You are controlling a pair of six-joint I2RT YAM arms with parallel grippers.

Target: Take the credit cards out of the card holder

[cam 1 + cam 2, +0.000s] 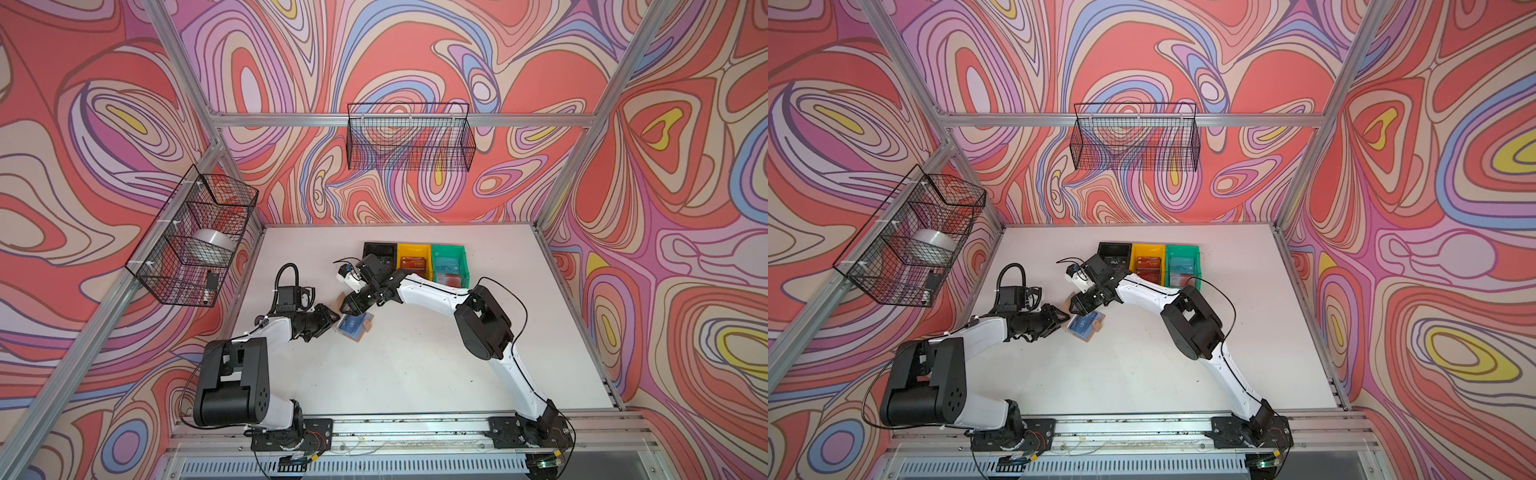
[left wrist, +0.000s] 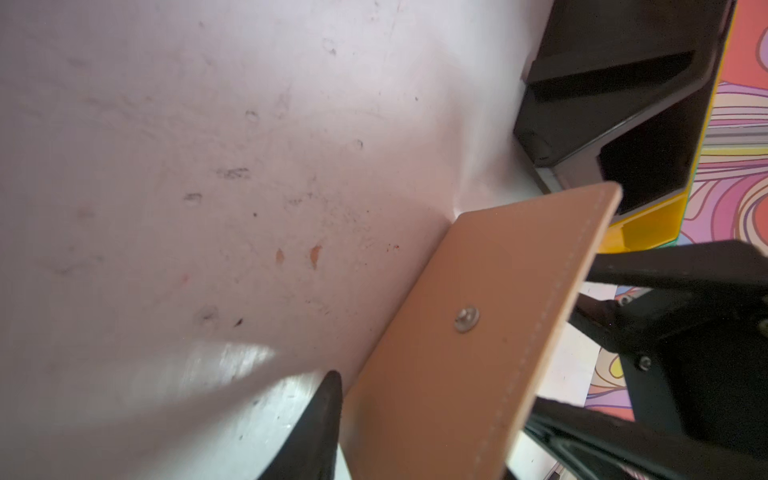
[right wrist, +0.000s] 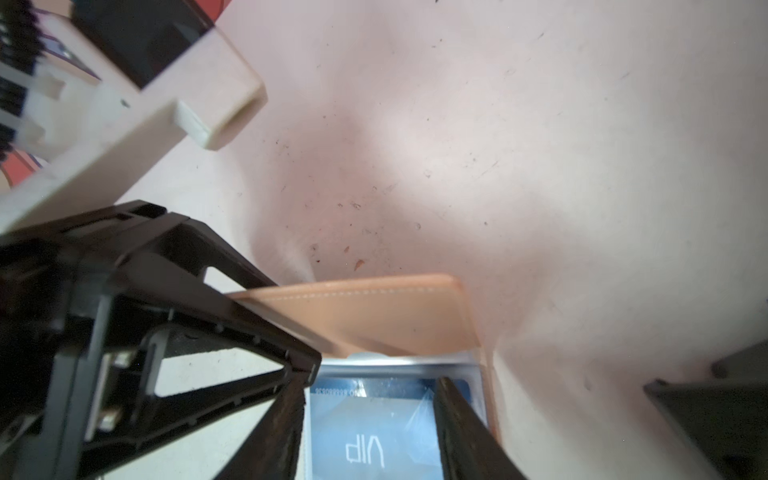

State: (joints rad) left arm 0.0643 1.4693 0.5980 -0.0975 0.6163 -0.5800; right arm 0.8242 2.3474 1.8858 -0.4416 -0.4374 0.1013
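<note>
**Card holder open on the desk, one claw at its cover and one over its sleeve**

In both top views the card holder (image 1: 362,325) lies open on the white desk (image 1: 415,361), left of centre and well short of the three bins at the back. A blue card (image 1: 348,326) marked "VIP" sits inside its clear sleeve.

The left claw (image 1: 336,318) reaches the holder from the left. In the left wrist view the tan cover, raised and tilted, stands between its two black fingers (image 2: 324,415). Whether they pinch the cover or only flank it cannot be told.

The right claw (image 3: 376,374) comes down on the holder from the far side. Its jaws are spread, with the tips on the sleeve at either end of the blue card and the card's face showing between them.

The black bin (image 1: 378,248), yellow bin (image 1: 400,253) and green bin (image 1: 464,259) stand touching in a row. A red card (image 1: 412,264) marked "VIP" lies in the yellow bin, and another card (image 1: 446,266) lies in the green bin.
</note>
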